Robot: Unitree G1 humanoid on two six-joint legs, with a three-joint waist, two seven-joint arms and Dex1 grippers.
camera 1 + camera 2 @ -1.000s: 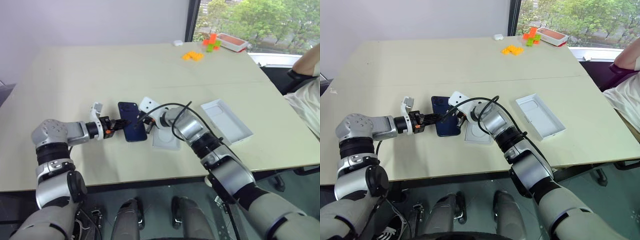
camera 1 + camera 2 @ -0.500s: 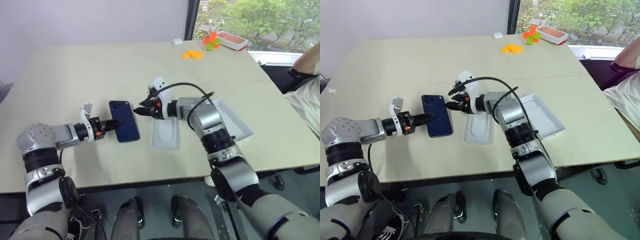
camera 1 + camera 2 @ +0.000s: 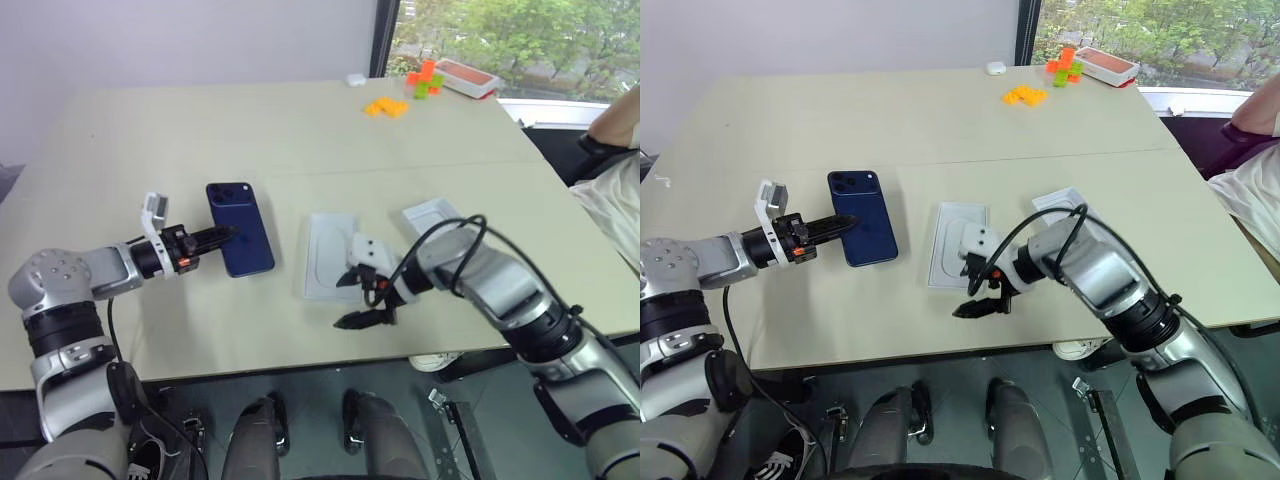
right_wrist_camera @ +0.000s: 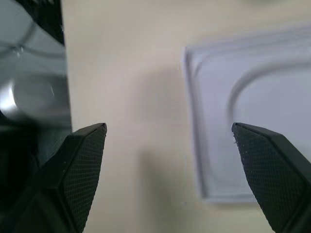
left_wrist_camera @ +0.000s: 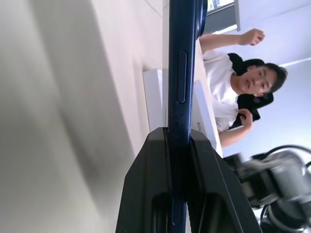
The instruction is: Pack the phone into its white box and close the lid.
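The phone (image 3: 240,228) is dark navy, back up, with its camera cluster at the far end. It hangs just over the table left of centre, and my left gripper (image 3: 214,238) is shut on its near left edge. The left wrist view shows the phone (image 5: 182,73) edge-on between the jaws. My right gripper (image 3: 360,297) is open and empty, low over the table by the near end of a flat white insert tray (image 3: 328,255). One corner of a shallow white walled piece (image 3: 430,213) shows behind my right forearm; I cannot tell whether it is the white box or the lid.
A person (image 3: 612,190) sits at the table's right edge and also appears in the left wrist view as the person (image 5: 243,82). Orange and green blocks (image 3: 386,108) and a red-and-white case (image 3: 466,80) lie at the far right. The near table edge runs just below my right gripper.
My right gripper opened wide and drew back to the near side of the insert tray. My left gripper carried the phone a little left and up.
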